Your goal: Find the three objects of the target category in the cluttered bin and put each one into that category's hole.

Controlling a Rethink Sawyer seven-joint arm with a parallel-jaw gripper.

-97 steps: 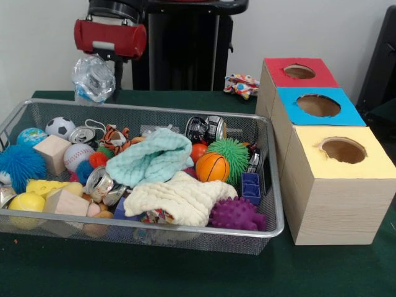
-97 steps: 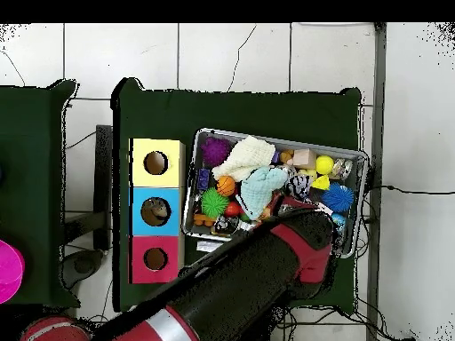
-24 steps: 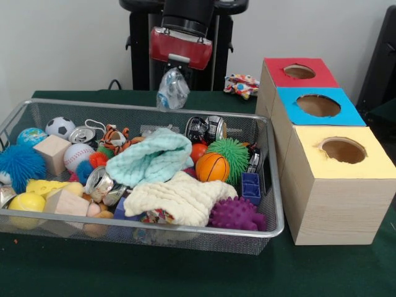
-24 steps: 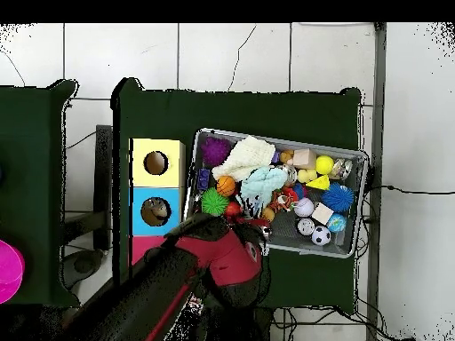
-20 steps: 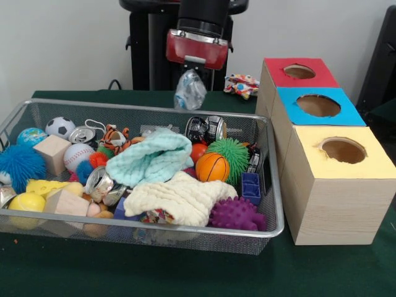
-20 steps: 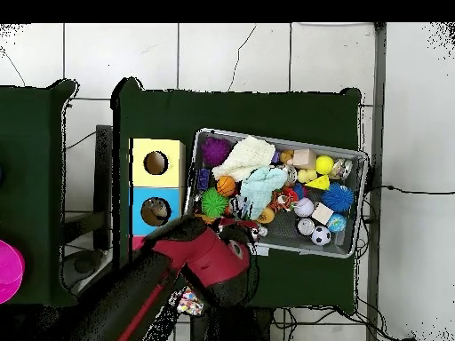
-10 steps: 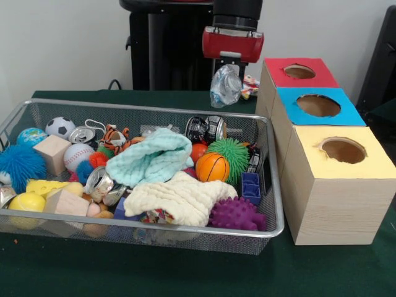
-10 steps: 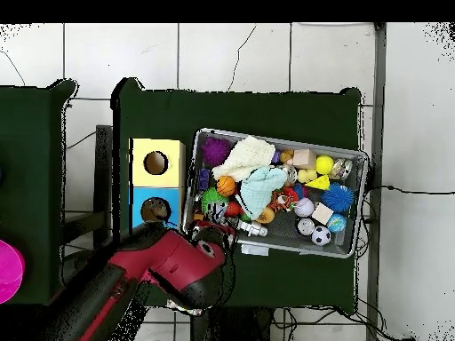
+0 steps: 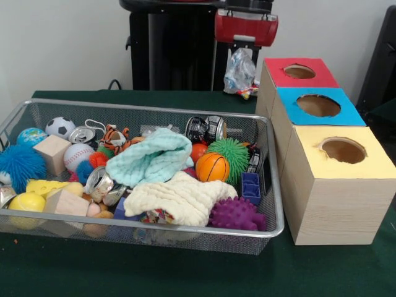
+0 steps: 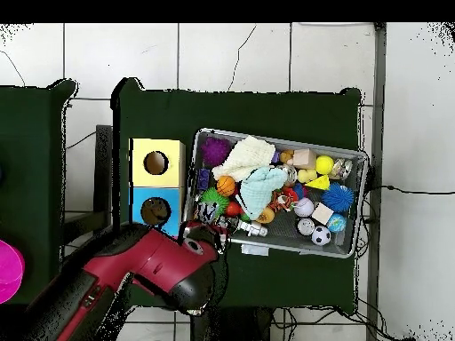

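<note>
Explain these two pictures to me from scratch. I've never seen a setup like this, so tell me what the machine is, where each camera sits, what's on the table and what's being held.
The machine is a red and black robot arm with a gripper at its end.

One picture is taken from across the table, facing the robot. The other looks straight down from above, so sides are turned round between them.

On the green table stands a wire mesh bin full of clutter: balls, spiky toys, crushed cans, wooden blocks and two cloths. Beside it are three wooden boxes, each with a round hole: the red box, the blue box and the yellow box.

The gripper holds a crumpled clear plastic bottle in the air, next to the red box.
</note>
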